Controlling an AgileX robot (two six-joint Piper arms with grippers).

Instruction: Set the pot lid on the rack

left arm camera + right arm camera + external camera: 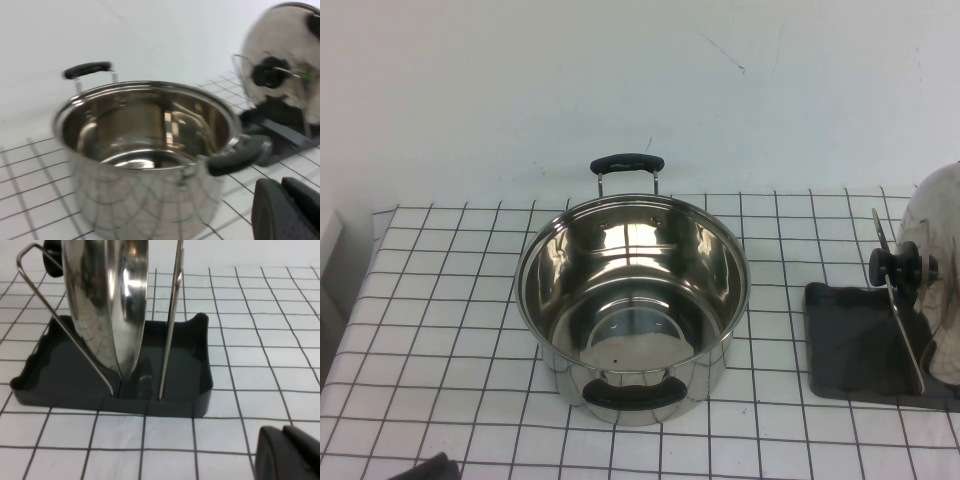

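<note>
Nearest the camera sat the deep stainless-steel pot with black handles (632, 300); to its right, the domed shiny steel pot lid with black knob (940, 270) already stood on edge between the thin wire dividers of the dark grey tray rack (855, 345). Left gripper (287, 210) hung near the pot's front handle and right gripper (290, 452) just in front of the rack, neither holding anything; both pincers were together. Risk as I judged it: lid leaning on one wire could tip or roll out if bumped; surface was a white black-gridded tablecloth (440, 300) against a plain white wall (520, 90).
</note>
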